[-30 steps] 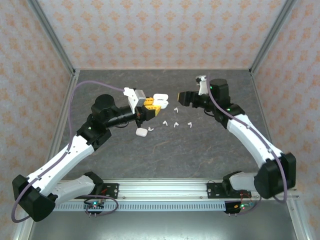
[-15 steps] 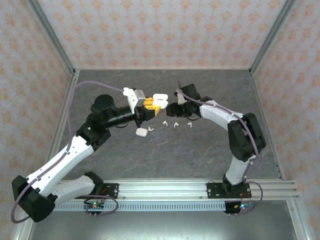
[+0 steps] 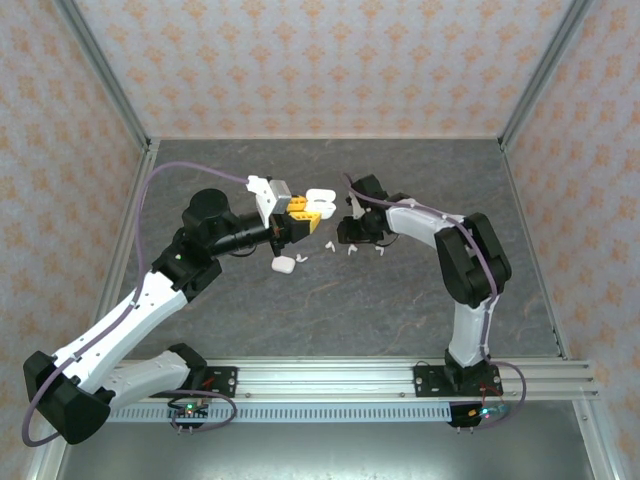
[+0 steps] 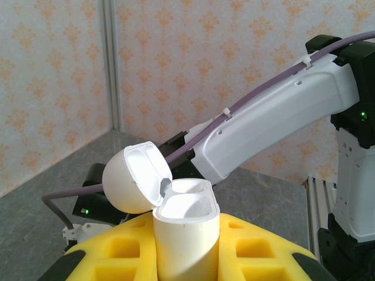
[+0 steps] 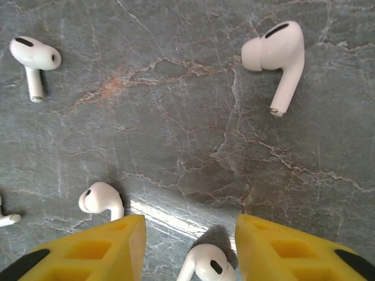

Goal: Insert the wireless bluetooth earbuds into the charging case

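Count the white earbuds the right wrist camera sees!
5 earbuds: top left, top right, lower left, bottom middle, and a stem at the left edge. More may lie outside this view.

A dark grey, marble-veined table (image 3: 330,310) sits inside pale walls (image 3: 300,60) papered with small orange motifs, metal posts (image 3: 100,70) at the corners, a metal rail (image 3: 330,377) along the near edge.

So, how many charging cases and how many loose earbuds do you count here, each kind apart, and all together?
Charging cases: 2, an open case in the left gripper and a second case lying on the table.
White earbuds: 5 in the right wrist view, one of them cut off at the left edge.
Total: 7.
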Controlling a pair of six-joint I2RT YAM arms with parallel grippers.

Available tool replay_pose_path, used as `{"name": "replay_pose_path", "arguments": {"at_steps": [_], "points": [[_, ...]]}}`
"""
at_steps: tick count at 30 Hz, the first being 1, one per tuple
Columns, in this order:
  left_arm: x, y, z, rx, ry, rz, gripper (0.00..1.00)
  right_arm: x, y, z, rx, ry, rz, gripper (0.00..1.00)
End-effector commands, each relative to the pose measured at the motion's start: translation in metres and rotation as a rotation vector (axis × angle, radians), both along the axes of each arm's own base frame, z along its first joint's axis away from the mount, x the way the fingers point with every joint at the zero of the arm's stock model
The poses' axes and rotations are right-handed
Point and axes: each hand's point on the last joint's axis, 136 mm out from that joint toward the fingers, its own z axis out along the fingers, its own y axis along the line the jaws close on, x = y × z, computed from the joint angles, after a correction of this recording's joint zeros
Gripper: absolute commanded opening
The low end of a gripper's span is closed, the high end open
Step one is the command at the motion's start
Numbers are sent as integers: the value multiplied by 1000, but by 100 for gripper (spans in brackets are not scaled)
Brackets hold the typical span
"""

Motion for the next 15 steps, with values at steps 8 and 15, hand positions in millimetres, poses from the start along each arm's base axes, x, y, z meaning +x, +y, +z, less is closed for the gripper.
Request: {"name": "replay_pose_path", "arguments": {"at_steps": [8,15], "points": [[-7,3,21,-9,-62,5,0,-22,-7,-27,-76,69,33,36],[-6,2,20,-7,-59,7,0,-43,-13,-32,-126,109,70,34]]}}
